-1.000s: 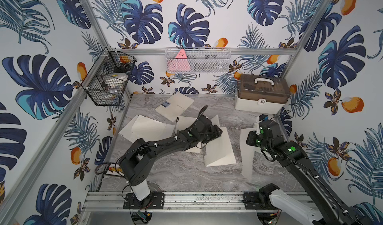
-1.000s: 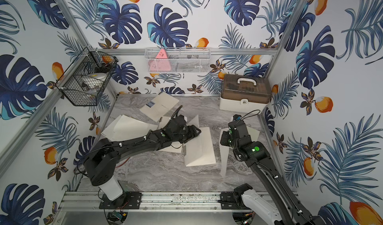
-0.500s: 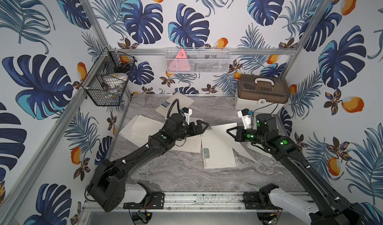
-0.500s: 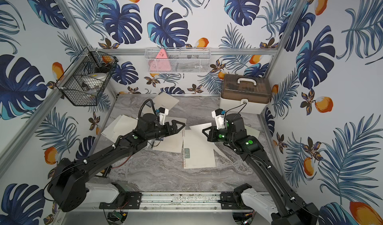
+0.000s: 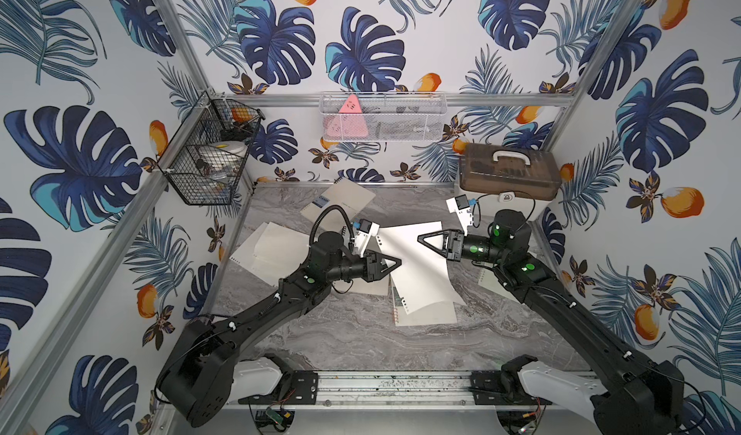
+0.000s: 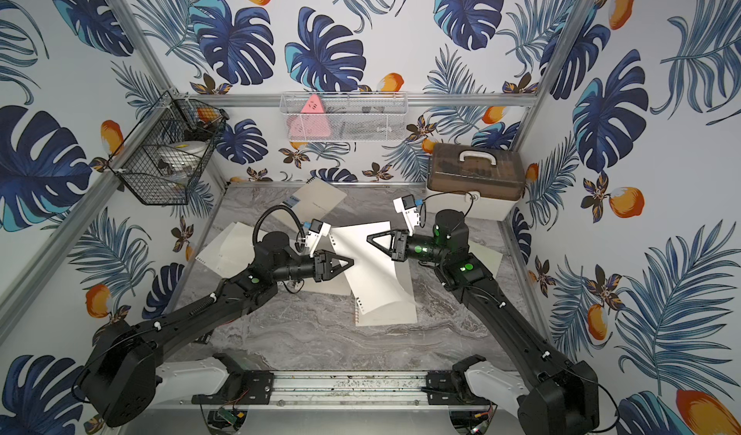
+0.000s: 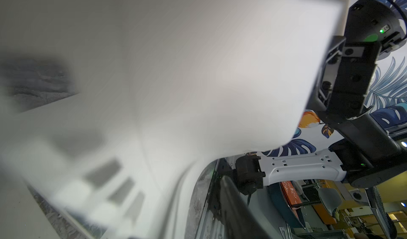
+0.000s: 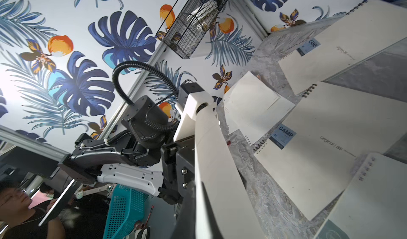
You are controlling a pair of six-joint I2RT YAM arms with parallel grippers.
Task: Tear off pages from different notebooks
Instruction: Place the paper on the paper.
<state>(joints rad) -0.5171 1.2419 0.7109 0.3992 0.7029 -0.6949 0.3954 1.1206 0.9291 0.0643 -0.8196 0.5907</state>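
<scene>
Since 1 second ago the left arm has drawn back from the open notebook, and its jaws, wide apart 0.5 second ago, are closing. The right arm has carried its sheet from the right side toward the middle.

On the left wall hangs a black wire basket [image 5: 208, 168]. Below it, on the marble table [image 5: 341, 344], lie 2 overlapped loose pages [image 5: 276, 248] [image 8: 253, 103], with punched holes along 1 edge. Behind them, near the back wall, a rear notebook [image 5: 347, 200] [image 6: 316, 198] with a blue CAMP label lies flat. Another CAMP notebook [image 8: 319, 149] lies under the left wrist, mostly hidden in both top views.

The left gripper [image 5: 399, 261] [image 6: 352, 261] is closing its jaws on the left edge of the lifted page [image 5: 425, 268] [image 6: 373, 276]. This blurred sheet almost fills the left wrist view [image 7: 198, 72]. The page hangs curved between the 2 grippers, its row of holes along the left edge, over a teal-label notebook [image 5: 429, 317] [image 8: 374, 193] that lies flat. Whether they touch, I cannot tell.

The right gripper [image 5: 419, 238] [image 6: 368, 237] is clenched on the upper right part of the same page. Right of it, another sheet [image 5: 491, 288] lies partly under the right arm. In the rear right corner stands a white box [image 5: 509, 170] with a brown lid.
</scene>
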